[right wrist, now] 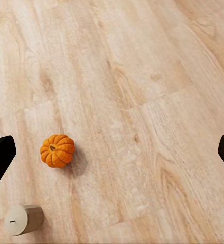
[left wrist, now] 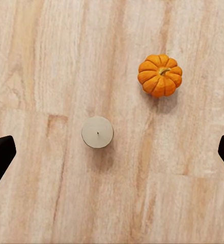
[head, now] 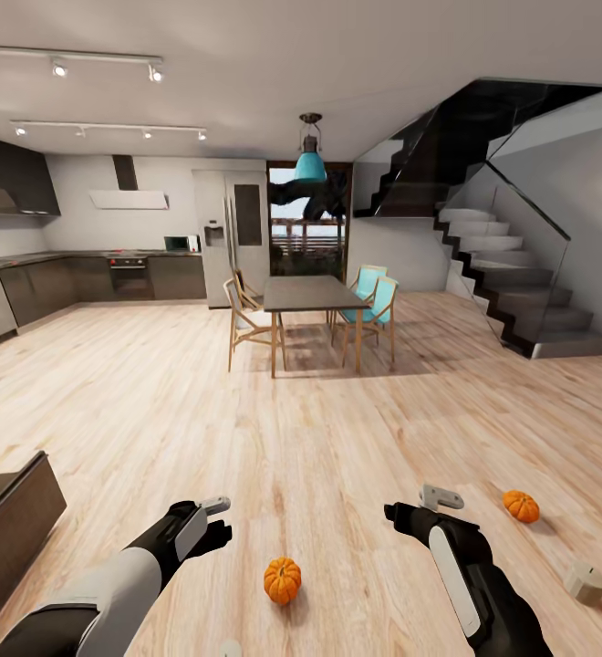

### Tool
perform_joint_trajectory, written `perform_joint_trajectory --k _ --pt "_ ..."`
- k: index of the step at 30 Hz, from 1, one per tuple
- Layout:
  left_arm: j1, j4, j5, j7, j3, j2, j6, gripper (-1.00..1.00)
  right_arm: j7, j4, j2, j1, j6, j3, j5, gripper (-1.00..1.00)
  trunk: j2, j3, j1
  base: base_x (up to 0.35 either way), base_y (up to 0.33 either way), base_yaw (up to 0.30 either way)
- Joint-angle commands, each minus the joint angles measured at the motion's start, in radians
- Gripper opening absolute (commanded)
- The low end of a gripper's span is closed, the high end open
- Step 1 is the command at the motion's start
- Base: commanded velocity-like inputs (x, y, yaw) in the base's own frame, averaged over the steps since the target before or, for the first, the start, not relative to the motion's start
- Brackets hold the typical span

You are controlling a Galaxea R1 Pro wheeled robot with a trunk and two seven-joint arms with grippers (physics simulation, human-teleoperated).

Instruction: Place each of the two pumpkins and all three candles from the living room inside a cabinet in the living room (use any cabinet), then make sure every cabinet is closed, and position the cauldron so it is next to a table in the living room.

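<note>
Nearest in the head view, both arms reach forward above the pale wood-plank floor (head: pixel 155 392). The left gripper (head: pixel 212 520), black and white, hangs over bare planks; in the left wrist view its two dark fingertips (left wrist: pixel 0 155) stand at opposite edges of the picture, spread wide with nothing between them. The right gripper (head: pixel 420 506) is likewise empty, its fingertips (right wrist: pixel 0 155) far apart in the right wrist view.

Between the two arms, a small bright orange ribbed pumpkin (head: pixel 283 580) with a short dark stem sits on the floor. The left wrist view shows it (left wrist: pixel 160 75) near a short beige-grey cylindrical candle (left wrist: pixel 97 132) that stands upright, clearly apart from it.

Past the right gripper, a second orange ribbed pumpkin (head: pixel 521 505) rests on the planks. A second stubby beige candle (head: pixel 586 581) stands upright beside the right forearm; the right wrist view shows the two (right wrist: pixel 57 150) (right wrist: pixel 23 219) near each other but not touching.

At the left edge, the corner of a low dark brown wooden cabinet (head: pixel 14 529) juts in.

Farther back stands a dark-topped wooden dining table (head: pixel 312 294) with wooden and turquoise chairs (head: pixel 374 306), under a teal pendant lamp (head: pixel 310 162). Behind lie dark grey kitchen units (head: pixel 91 278) on the left and a dark staircase (head: pixel 511 274) on the right.
</note>
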Motion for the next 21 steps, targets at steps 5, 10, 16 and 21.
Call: perform_joint_trajectory --k 5,10,16,21 --pt "0.000 -0.002 0.008 0.008 0.003 0.000 0.004 1.00 -0.008 -0.001 0.001 -0.001 0.003 -0.001 -0.011 1.00 -0.036 -0.017 0.019 0.000 0.000 0.000" --pt "0.000 -0.002 0.007 0.008 0.002 0.000 0.004 1.00 0.009 -0.006 0.007 -0.001 0.006 0.023 -0.013 1.00 -0.071 -0.033 0.038 0.000 0.000 0.000" --pt "0.000 -0.002 0.007 0.008 0.001 0.000 0.004 1.00 0.036 -0.048 0.009 0.005 0.006 0.043 -0.014 1.00 -0.113 -0.051 0.061 0.000 0.000 0.000" --pt "0.000 -0.002 0.007 0.008 0.001 0.000 0.004 1.00 0.161 -0.215 0.008 0.088 0.015 0.048 -0.014 1.00 -0.148 -0.067 0.081 0.000 0.000 0.000"
